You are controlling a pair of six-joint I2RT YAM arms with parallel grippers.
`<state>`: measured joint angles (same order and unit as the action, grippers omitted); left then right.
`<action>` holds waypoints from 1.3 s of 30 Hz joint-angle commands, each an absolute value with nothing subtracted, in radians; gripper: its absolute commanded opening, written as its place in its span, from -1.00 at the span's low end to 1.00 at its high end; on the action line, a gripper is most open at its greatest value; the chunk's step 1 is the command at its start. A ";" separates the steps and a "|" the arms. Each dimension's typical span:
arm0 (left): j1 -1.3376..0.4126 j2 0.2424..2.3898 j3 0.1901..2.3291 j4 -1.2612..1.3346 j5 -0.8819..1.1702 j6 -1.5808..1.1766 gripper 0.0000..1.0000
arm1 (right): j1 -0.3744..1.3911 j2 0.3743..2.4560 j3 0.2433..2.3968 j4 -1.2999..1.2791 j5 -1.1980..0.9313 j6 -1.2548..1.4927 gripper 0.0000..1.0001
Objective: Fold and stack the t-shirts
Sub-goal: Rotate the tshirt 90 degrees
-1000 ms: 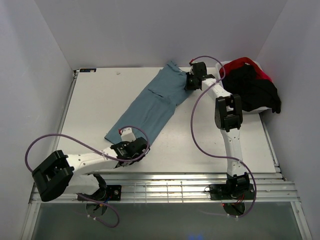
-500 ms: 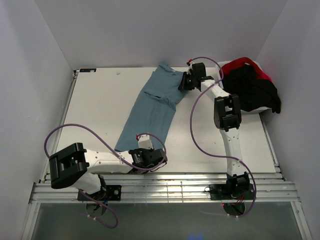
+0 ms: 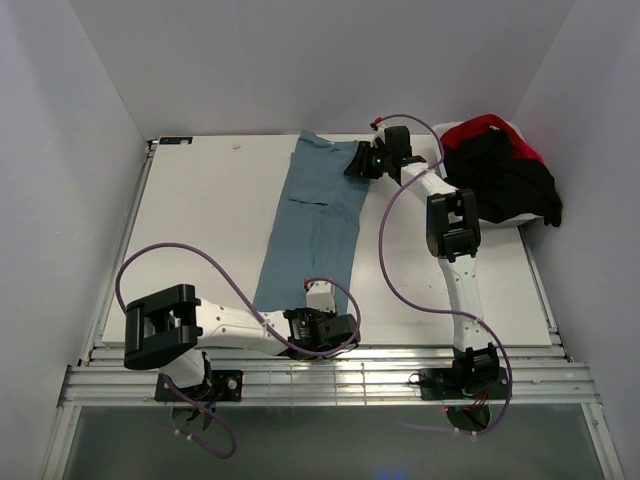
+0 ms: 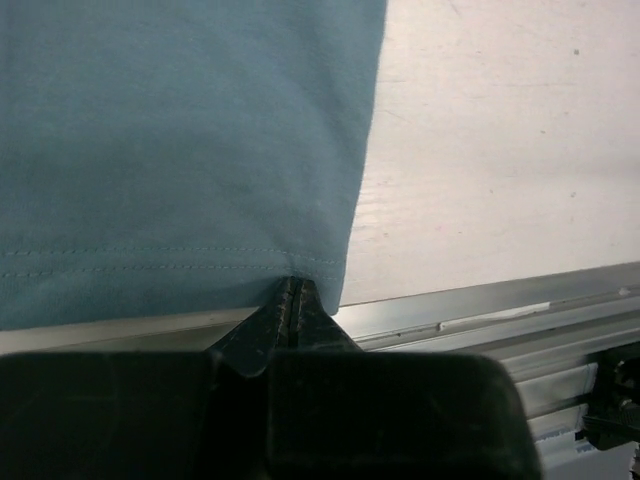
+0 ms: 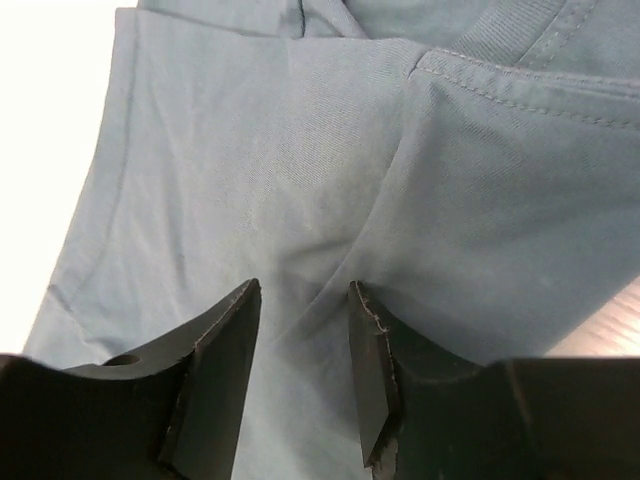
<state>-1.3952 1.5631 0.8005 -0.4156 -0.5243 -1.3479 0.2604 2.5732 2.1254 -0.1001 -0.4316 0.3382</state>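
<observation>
Teal-blue cotton, the t-shirt [image 3: 315, 225] now runs straight from the worktop's [image 3: 200, 220] far edge to its near edge. A second ago it lay slantwise, so the left gripper [image 3: 322, 308] has swung the hem across, which I judge leaves it squared for the next fold, with its sides folded in and nothing stacked yet. The black and red t-shirts [image 3: 500, 175] sit heaped at the worktop's far right corner. In the left wrist view the gripper [image 4: 292, 290] is clenched on the stitched hem, right at the worktop's near edge. In the right wrist view the right gripper [image 5: 300, 295] has its jaws apart over a ridge of cloth beside the collar seam; whether it is pinched I cannot tell. No label or writing can be read.
</observation>
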 commanded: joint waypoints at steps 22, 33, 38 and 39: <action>-0.941 1.443 1.095 -0.021 -0.448 -0.536 -1.00 | 0.158 1.915 1.867 -0.032 -0.456 0.247 -0.02; -0.657 1.880 1.382 0.109 -0.077 -0.307 -1.00 | 0.291 1.455 1.248 -0.176 -0.023 0.140 -0.85; -0.614 2.035 1.505 0.136 0.032 -0.292 -1.00 | 0.337 1.319 1.048 -0.181 0.051 0.140 -0.84; -0.609 2.081 1.526 0.135 0.035 -0.287 -1.00 | 0.342 1.307 1.031 -0.187 0.064 0.140 -0.85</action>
<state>-0.6296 2.0605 1.4445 0.0875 -0.0696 -0.3305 0.3313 1.4120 1.0489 -0.2104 -0.0376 0.1600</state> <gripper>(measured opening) 0.019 0.078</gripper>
